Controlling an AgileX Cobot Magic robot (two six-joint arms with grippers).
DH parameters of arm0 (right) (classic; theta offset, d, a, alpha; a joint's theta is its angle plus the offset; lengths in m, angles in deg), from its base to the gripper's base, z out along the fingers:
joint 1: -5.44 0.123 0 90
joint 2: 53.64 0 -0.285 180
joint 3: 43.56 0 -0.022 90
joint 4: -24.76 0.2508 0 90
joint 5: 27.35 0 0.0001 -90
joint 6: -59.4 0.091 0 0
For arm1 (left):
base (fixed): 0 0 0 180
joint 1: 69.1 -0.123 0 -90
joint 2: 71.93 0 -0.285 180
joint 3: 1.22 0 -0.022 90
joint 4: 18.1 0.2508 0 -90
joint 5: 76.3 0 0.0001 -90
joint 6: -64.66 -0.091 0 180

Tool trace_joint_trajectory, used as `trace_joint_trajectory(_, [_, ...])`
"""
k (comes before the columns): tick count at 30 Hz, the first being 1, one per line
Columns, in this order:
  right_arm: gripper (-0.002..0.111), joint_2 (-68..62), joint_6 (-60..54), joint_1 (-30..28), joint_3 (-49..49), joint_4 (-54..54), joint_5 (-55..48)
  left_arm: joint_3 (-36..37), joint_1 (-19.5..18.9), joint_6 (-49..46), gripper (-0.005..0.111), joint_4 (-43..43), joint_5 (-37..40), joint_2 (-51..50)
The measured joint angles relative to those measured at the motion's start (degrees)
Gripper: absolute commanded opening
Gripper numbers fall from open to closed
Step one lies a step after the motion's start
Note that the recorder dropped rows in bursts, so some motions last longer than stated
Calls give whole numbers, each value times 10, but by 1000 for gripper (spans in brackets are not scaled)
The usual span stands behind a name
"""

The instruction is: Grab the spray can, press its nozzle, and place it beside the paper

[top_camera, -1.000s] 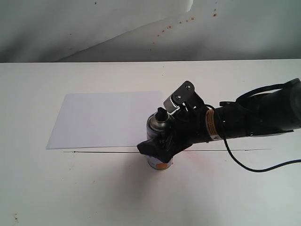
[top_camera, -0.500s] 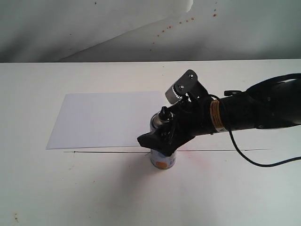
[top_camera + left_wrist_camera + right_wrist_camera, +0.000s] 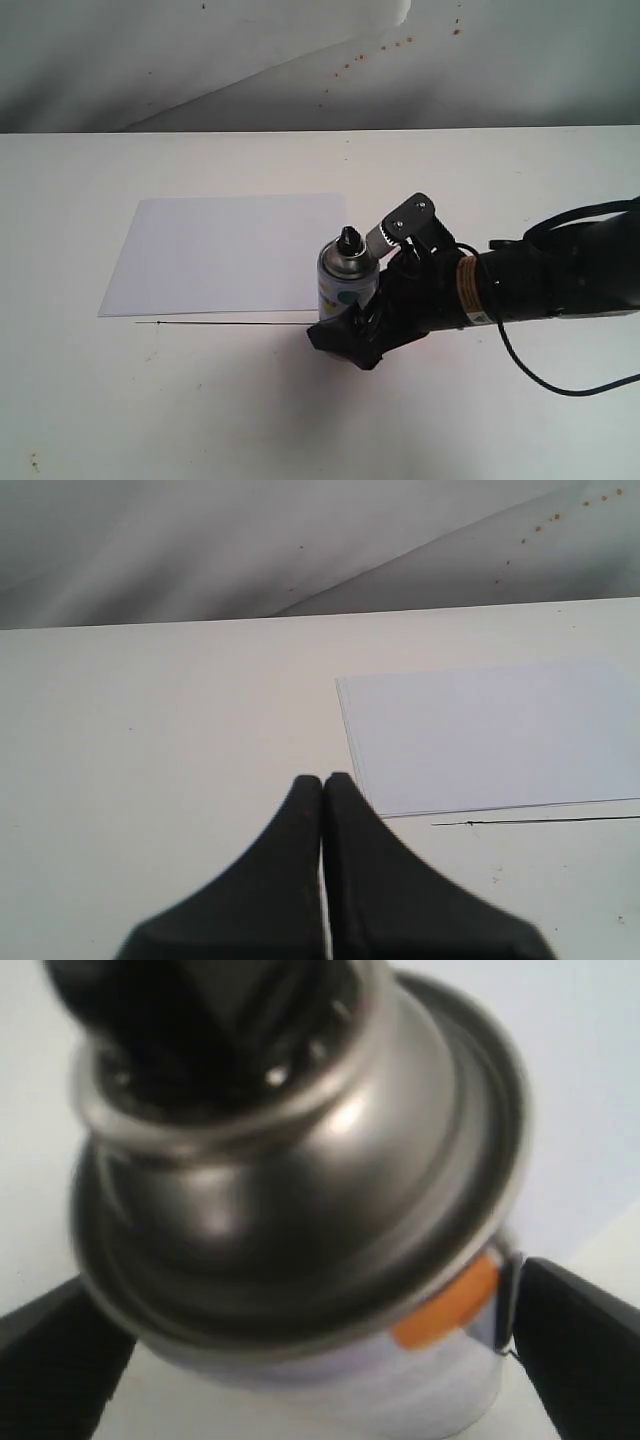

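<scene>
The spray can (image 3: 346, 280) stands upright on the white table at the right edge of the paper (image 3: 225, 250), its black nozzle (image 3: 348, 238) uncovered. My right gripper (image 3: 345, 342) is low around the can's base, hiding the base. In the right wrist view the silver shoulder of the spray can (image 3: 300, 1180) fills the frame, with the nozzle (image 3: 200, 1020) on top, and the black fingers (image 3: 585, 1350) flank it on both sides without visibly clamping it. My left gripper (image 3: 323, 780) is shut and empty, hovering off the paper's (image 3: 490, 740) left corner, outside the exterior view.
A thin black line (image 3: 230, 322) runs across the table just in front of the paper. The right arm's cable (image 3: 540, 355) loops over the table on the right. A grey backdrop (image 3: 300, 60) rises behind the table's far edge.
The right gripper has dropped from the middle of the can to its base while the can stayed upright in place. More of the can's label now shows.
</scene>
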Motion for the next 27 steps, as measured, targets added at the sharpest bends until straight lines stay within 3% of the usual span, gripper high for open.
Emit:
trace_joint_trajectory(20, [90,-24,-109,0,1,123,34,0,0,0,0,0,0,0])
trace_joint_trajectory(23, [78,-30,-114,2,1,127,37,0,0,0,0,0,0,0])
trace_joint_trajectory(27, [32,-30,-130,10,1,163,35,0,0,0,0,0,0,0])
